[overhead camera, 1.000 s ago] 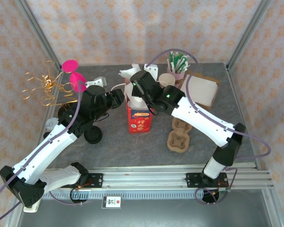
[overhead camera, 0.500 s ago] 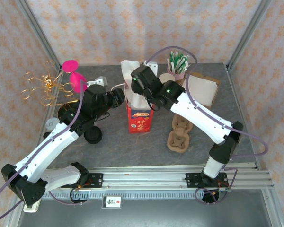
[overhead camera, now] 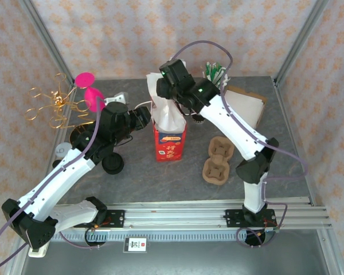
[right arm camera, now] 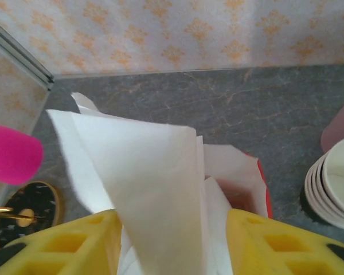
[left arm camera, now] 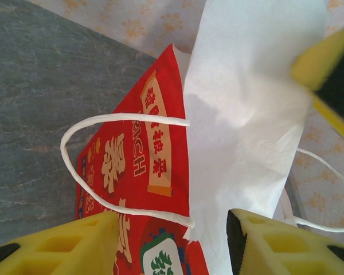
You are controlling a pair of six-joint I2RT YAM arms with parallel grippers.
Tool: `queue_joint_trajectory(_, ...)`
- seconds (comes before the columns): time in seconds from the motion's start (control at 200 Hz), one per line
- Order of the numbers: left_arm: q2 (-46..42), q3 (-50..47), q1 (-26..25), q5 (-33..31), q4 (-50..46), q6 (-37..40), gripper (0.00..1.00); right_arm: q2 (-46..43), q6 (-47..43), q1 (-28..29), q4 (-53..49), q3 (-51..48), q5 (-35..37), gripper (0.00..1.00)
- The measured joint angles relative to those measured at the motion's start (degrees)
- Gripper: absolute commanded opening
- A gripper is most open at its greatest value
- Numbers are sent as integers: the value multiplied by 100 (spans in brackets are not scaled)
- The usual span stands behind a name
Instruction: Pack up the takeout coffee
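Note:
A red takeout bag with white cord handles stands mid-table, its white lining pulled up tall. My right gripper hovers over the bag's mouth. In the right wrist view the gripper is open, with a tall white fold of the lining standing between its fingers. My left gripper is at the bag's left side. In the left wrist view it is open, straddling the bag's rim and a handle loop. A stack of white paper cups stands right of the bag.
A two-cup cardboard carrier lies right of the bag. A pink cup of stirrers and a brown box are at the back right. Black lids, a pink object and a gold wire stand sit left.
My right gripper has opened and risen toward the back, and the bag's white lining now stands taller. The left arm has barely moved.

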Motion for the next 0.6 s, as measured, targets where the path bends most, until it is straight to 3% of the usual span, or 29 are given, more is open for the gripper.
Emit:
queue_joint_trajectory(0.225, 39, 0, 2, 74, 72, 2, 53, 170, -258, -46, -240, 52, -52, 5)
queue_joint_trajectory(0.365, 140, -7, 11, 87, 103, 2, 53, 168, -275, -35, -494, 22, -111, 1)
queue_joint_trajectory(0.601, 140, -48, 11, 90, 149, 0, 53, 96, -269, 155, -614, -791, -111, 3)
